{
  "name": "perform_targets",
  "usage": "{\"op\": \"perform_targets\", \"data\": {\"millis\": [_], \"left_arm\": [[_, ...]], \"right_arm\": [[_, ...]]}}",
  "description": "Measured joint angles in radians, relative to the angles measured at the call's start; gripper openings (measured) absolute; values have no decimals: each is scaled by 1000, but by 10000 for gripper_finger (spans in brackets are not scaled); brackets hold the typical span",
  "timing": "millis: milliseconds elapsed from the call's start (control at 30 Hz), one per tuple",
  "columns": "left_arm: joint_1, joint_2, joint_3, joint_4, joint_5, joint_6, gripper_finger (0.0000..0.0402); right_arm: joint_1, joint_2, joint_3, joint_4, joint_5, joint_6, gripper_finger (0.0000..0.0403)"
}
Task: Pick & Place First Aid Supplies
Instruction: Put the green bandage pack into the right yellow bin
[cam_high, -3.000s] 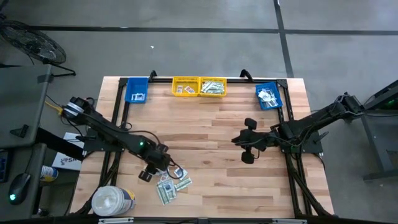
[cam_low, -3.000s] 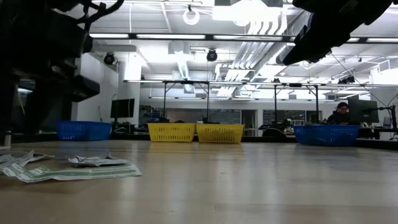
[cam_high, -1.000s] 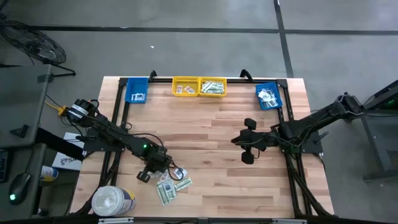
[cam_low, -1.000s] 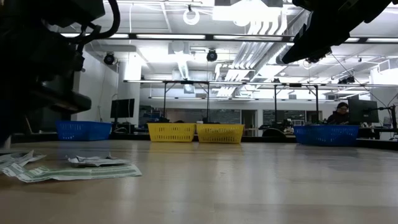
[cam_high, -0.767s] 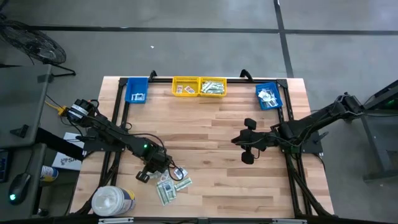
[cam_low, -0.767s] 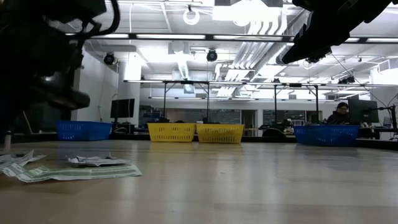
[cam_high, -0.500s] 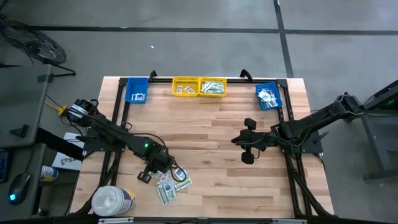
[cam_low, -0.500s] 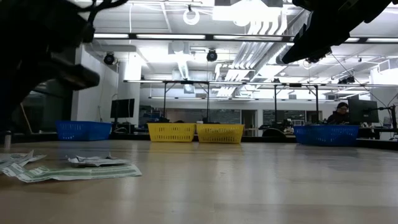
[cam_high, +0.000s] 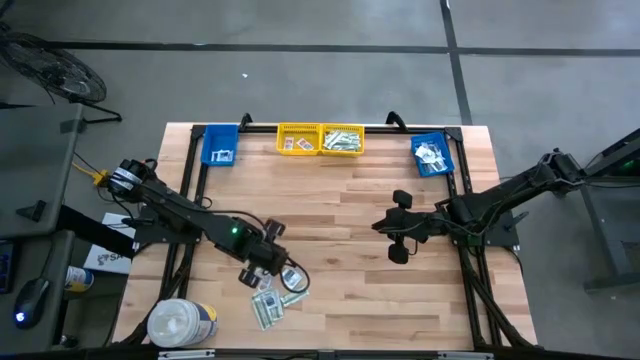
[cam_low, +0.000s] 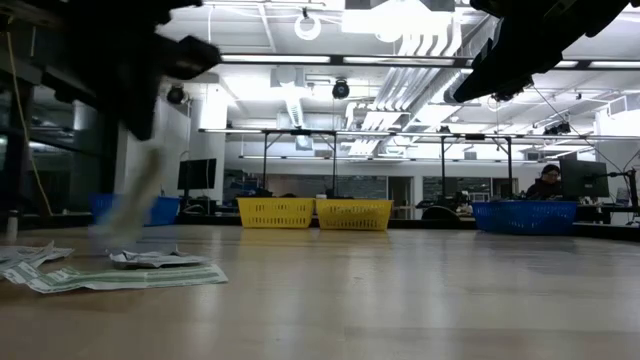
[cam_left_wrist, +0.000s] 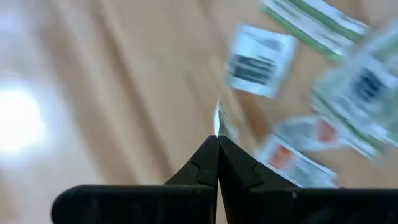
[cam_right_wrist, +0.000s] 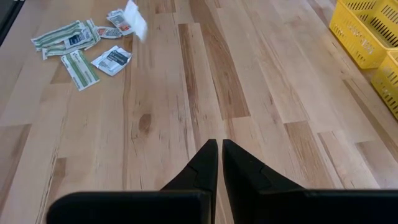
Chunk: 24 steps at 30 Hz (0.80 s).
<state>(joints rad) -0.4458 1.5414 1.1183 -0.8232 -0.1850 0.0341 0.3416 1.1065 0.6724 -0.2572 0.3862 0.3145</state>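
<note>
My left gripper (cam_high: 262, 268) is clamped on one thin white paper packet (cam_right_wrist: 135, 20), above the pile of flat packets (cam_high: 272, 300) near the table's (cam_high: 340, 300) front edge. Smooth wood lies open toward my right gripper (cam_high: 397, 227), fingers together, holding nothing.

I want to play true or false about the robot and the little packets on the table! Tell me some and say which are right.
1. The left gripper is pinching a packet that hangs above the table. True.
2. The right gripper is carrying a packet too. False: it is shut on nothing, hovering over bare wood.
3. Two yellow bins stand side by side at the far edge. True.
4. The pile of packets lies in the middle of the table. False: it lies near the front edge on the left arm's side, close to the white tub.
</note>
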Motion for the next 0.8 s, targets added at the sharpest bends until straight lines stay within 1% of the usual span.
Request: {"op": "perform_targets", "data": {"millis": [133,300,367,533,733,800], "left_arm": [[0,0,17,50,-142,25,0],[13,0,21,151,-353,97,0],[35,0,21,191,-378,119,0],[98,-1,21,181,-284,119,0],[170,11,15,159,-5,91,0],[185,25,16,177,32,92,3]], "right_arm": [[0,0,0,0,0,0,16],[0,0,0,0,0,0,16],[0,0,0,0,0,0,16],[0,0,0,0,-3,0,16],[0,0,0,0,-1,0,16],[0,0,0,0,-1,0,16]]}}
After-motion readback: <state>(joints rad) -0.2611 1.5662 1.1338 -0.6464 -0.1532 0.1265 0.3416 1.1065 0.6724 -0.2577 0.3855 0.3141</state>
